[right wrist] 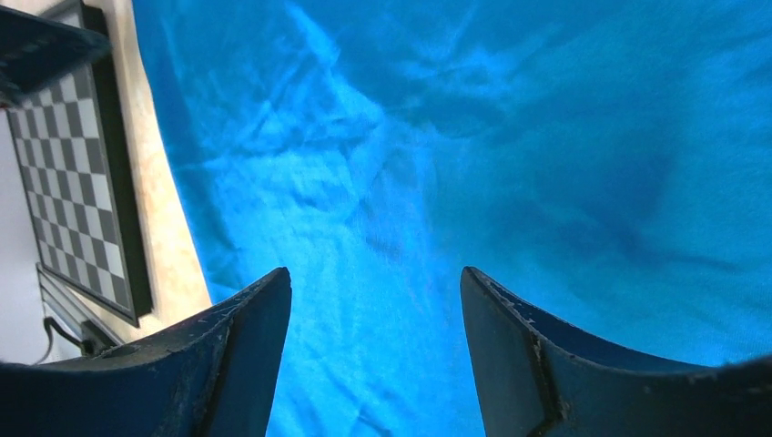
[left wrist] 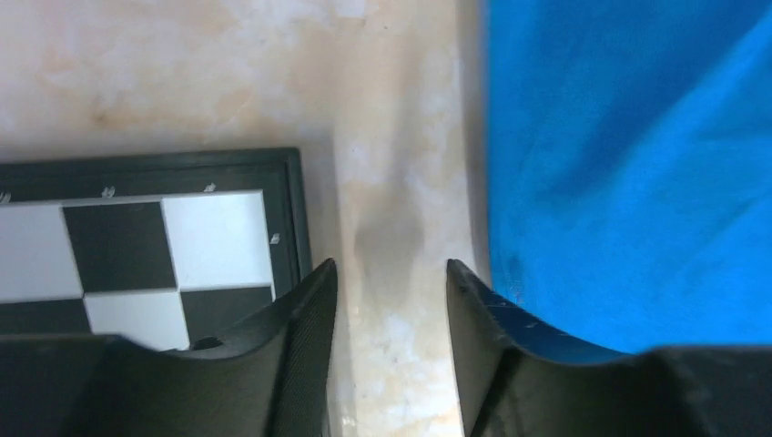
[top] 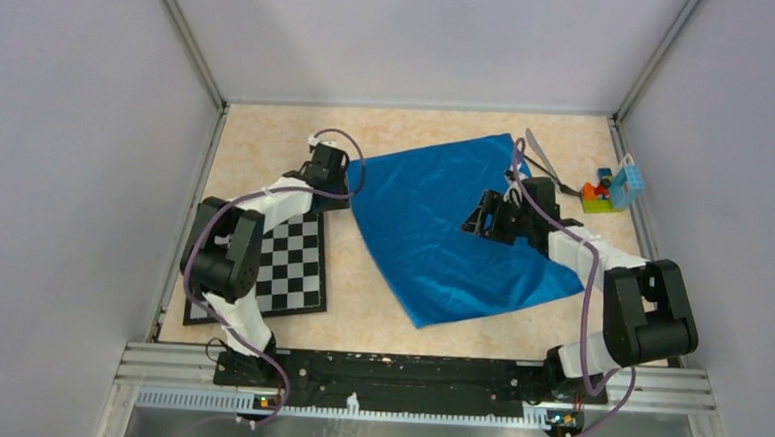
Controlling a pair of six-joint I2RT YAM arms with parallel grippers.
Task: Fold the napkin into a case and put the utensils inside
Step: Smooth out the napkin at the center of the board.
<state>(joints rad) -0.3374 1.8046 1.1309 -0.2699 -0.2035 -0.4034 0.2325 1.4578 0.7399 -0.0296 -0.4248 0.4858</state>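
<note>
The blue napkin (top: 422,245) lies spread flat in the middle of the table, unfolded; no case shows. My left gripper (top: 337,198) is open and empty, low over bare table (left wrist: 391,164) between the chessboard's corner and the napkin's left edge (left wrist: 619,164). My right gripper (top: 477,223) is open and empty, hovering over the napkin's middle (right wrist: 501,137). The silver-grey utensil (top: 539,154) and the thin black one (top: 561,186) lie at the napkin's far right corner, partly hidden behind the right arm.
The black-and-white chessboard (top: 286,268) lies at the left, under the left arm; it also shows in the left wrist view (left wrist: 137,246) and the right wrist view (right wrist: 73,182). Colourful toy blocks (top: 610,188) sit at the far right, by the wall.
</note>
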